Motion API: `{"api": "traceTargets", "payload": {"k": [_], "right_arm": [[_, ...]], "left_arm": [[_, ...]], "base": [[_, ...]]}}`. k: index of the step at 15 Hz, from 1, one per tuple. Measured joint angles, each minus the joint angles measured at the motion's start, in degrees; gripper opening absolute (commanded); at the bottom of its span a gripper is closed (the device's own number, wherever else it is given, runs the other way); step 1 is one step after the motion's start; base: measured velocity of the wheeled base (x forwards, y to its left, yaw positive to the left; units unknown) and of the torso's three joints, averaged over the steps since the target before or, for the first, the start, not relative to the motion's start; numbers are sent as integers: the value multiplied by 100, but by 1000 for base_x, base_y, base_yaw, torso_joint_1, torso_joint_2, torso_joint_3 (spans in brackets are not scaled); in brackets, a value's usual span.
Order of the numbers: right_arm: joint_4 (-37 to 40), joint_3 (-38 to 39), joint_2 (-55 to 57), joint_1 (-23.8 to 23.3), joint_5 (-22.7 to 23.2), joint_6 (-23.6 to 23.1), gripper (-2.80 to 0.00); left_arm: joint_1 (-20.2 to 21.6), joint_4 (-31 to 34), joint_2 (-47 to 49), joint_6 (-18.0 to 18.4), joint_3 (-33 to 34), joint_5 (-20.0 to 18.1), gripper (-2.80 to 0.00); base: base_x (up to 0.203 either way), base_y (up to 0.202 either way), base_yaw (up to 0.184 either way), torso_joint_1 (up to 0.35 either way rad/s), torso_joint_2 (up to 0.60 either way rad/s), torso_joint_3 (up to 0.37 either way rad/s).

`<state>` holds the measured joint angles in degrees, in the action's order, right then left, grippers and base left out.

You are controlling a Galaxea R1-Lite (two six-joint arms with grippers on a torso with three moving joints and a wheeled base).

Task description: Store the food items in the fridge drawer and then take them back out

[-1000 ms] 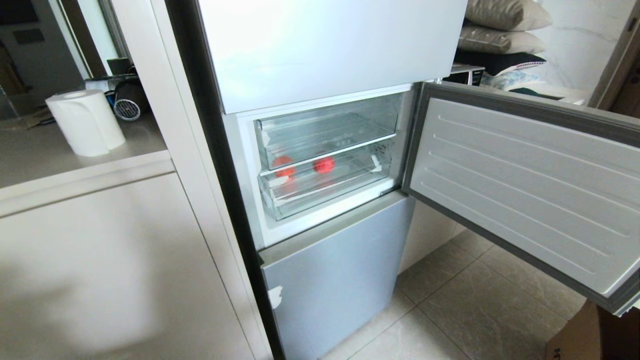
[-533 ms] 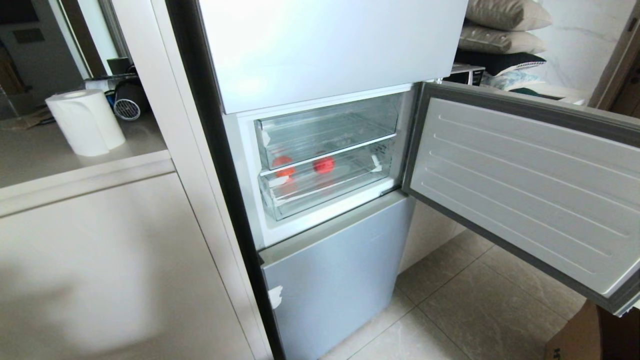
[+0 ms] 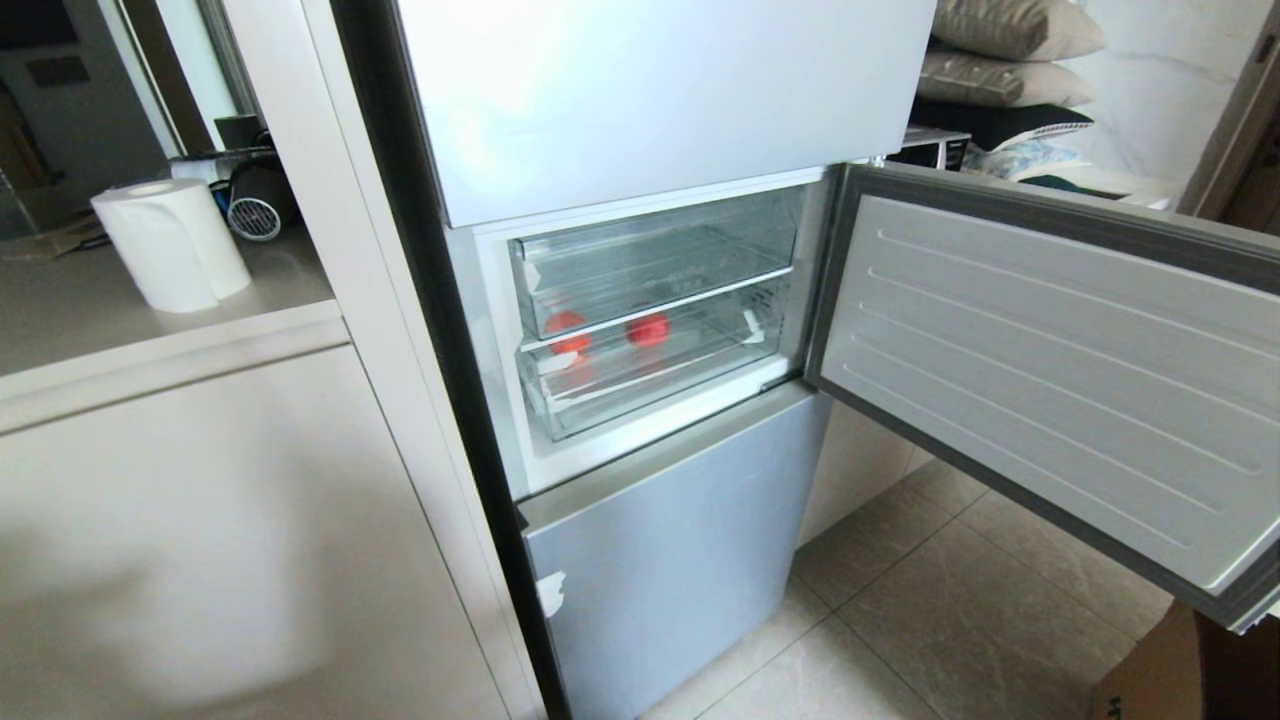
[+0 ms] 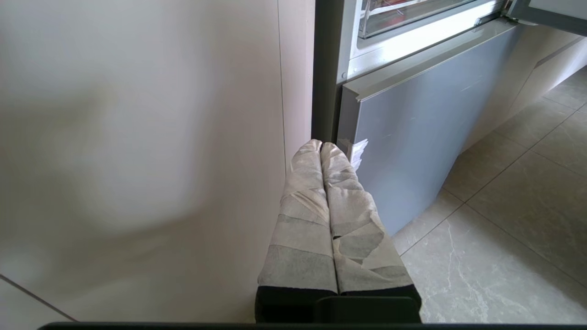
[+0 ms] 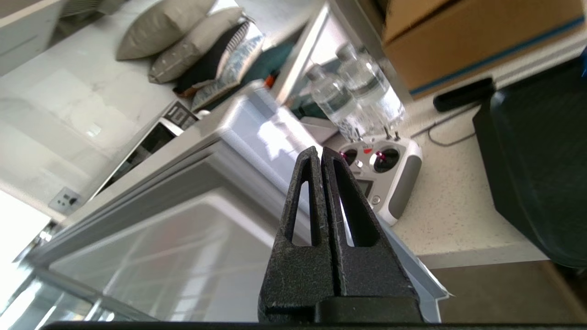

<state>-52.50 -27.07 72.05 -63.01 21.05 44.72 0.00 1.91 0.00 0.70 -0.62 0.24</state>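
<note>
Right gripper: my black fingers are pressed together, holding nothing, raised over the open fridge door, with a remote controller on the counter beyond.
Left gripper: my taped fingers are closed and empty, low beside the cabinet and the fridge's bottom panel.
Food items: two red pieces, side by side, centre of the head view.
Fridge drawer: clear bin pushed in, holding both pieces.
Door: swung open, right of frame.
Paper roll: on the counter, upper left.
</note>
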Motion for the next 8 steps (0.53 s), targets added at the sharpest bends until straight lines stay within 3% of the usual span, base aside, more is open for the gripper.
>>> {"api": "traceTargets", "payload": {"k": [8], "right_arm": [[-99, -1571, 1831, 37, 585, 898, -280]], "left_arm": [[0, 1, 0, 1, 0, -1, -280]], "base": [[0, 0, 0, 0, 0, 0]]}}
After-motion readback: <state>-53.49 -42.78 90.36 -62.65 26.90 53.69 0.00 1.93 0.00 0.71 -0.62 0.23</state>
